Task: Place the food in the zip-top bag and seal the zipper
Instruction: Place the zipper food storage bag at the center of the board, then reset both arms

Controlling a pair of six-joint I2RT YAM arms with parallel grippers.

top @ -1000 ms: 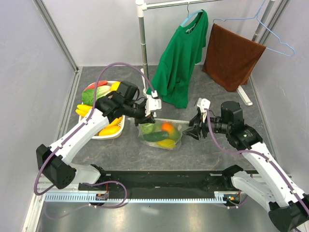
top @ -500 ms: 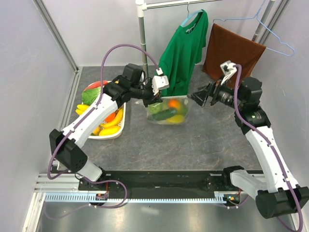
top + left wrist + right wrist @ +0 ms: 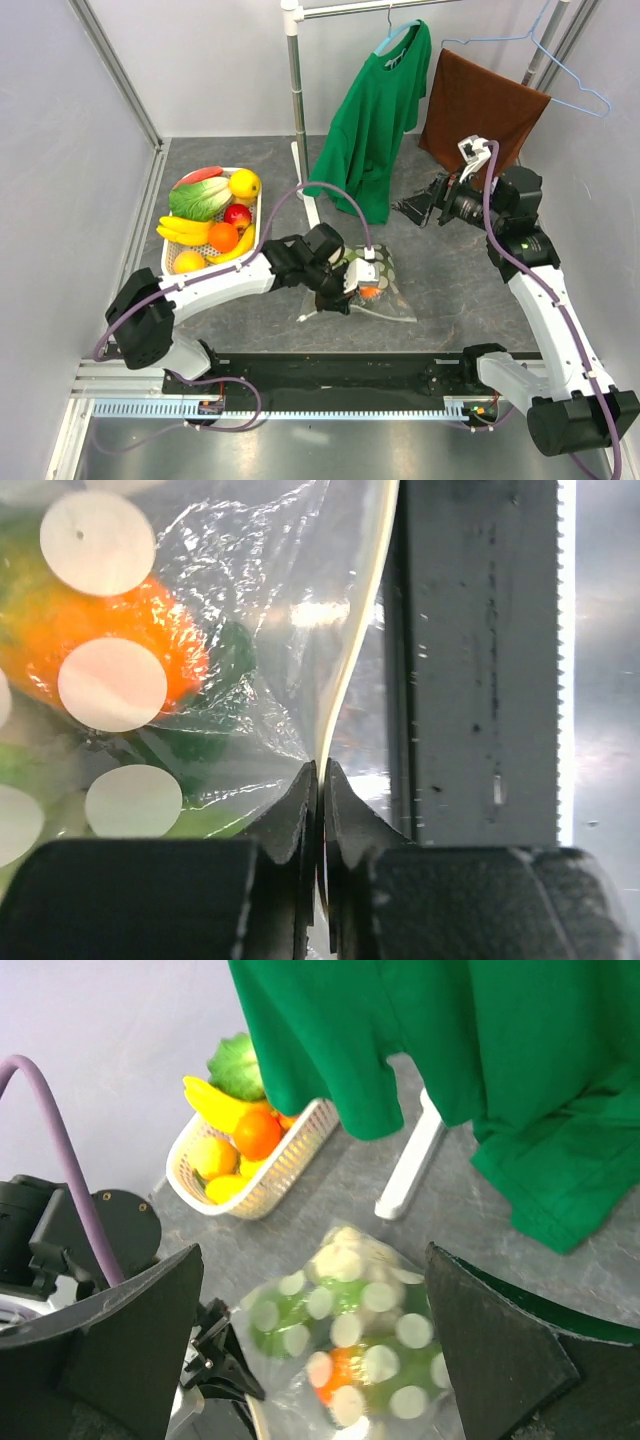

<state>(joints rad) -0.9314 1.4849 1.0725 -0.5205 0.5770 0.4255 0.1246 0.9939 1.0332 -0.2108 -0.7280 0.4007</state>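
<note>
- One white basket [image 3: 275, 1182] sits at the left edge of the table [image 3: 450, 300], toward the far left corner.
- Food [image 3: 215, 225] in the basket: eight pieces counted from above. There is one cabbage [image 3: 200, 200], one lemon [image 3: 244, 184], one red apple [image 3: 238, 215], one orange [image 3: 222, 237], one banana bunch [image 3: 183, 230] and one red slice [image 3: 200, 175]. Two more yellow pieces lie at the near end.
- Left arm: reaches low from its base at the near edge, rightward past the basket, with the forearm almost level above the table.
- Left claw [image 3: 320, 770]: fingers pressed together with no gap, pinching the pale zipper strip [image 3: 345, 680], which runs up out of the fingertips.
- One clear dotted bag [image 3: 385, 295] lies on the table around the middle, nearer the near edge, with its mouth edge held up partway along by the left claw.
- Inside the bag, at least three pieces show through the plastic: one orange piece [image 3: 120, 640], one dark green piece [image 3: 225, 650] and some lighter green.
- One white rack pole [image 3: 293, 90] stands at the far edge. One green T-shirt [image 3: 375, 120] hangs from it on a hanger.
- One brown towel [image 3: 480, 115] hangs on a blue wire hanger [image 3: 565, 75] toward the far right corner.
- Right arm: rises from the near right corner, elbow high, with the wrist turned left, above the table's right side.
- Right claw [image 3: 312, 1260]: fingers spread wide with nothing between them, in the air clear of the bag, which lies below in its wrist view.
</note>
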